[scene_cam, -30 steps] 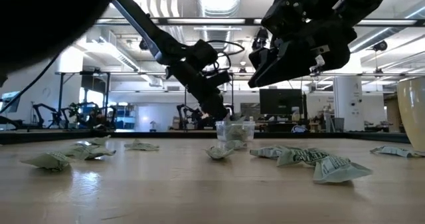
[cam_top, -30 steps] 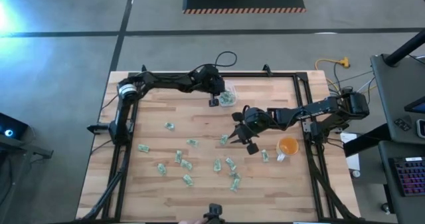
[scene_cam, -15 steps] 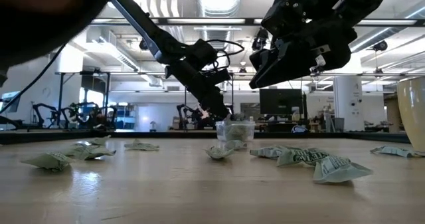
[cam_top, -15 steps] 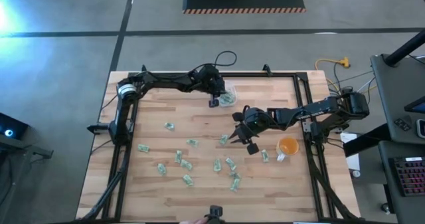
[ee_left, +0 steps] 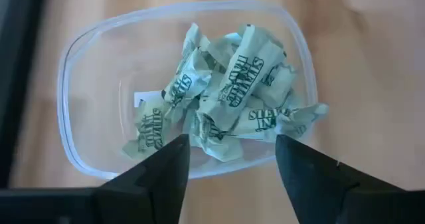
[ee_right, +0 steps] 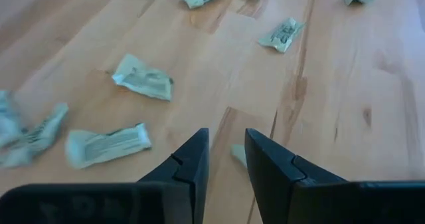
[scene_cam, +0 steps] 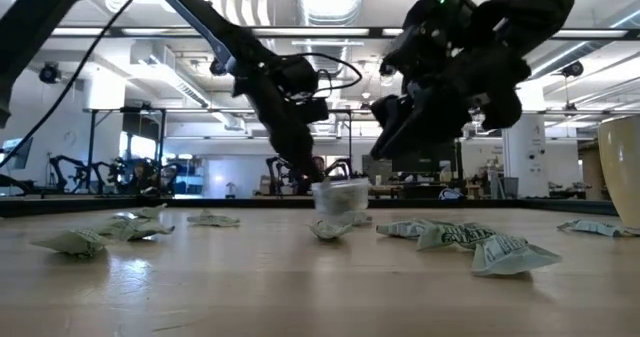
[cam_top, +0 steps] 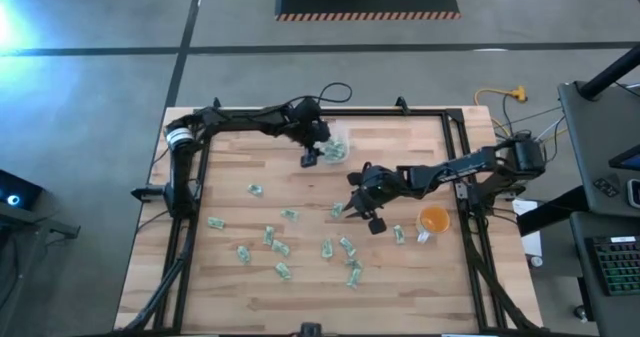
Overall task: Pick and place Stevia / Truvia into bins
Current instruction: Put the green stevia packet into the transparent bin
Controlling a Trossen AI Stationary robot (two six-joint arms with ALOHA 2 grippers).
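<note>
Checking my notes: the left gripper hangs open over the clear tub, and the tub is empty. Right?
Not quite. The left gripper does hang open over the clear tub, but the tub holds a pile of packets, as the left wrist view shows.

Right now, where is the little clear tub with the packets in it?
In the high view the clear tub sits near the table's far edge, just beside the left gripper, with the right gripper nearer the middle.

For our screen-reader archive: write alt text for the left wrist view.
A clear plastic tub on the wooden table holds a heap of crumpled green-and-white Stevia packets, one corner poking over its rim. The left gripper hangs above it, its dark jaws open and empty.
</note>
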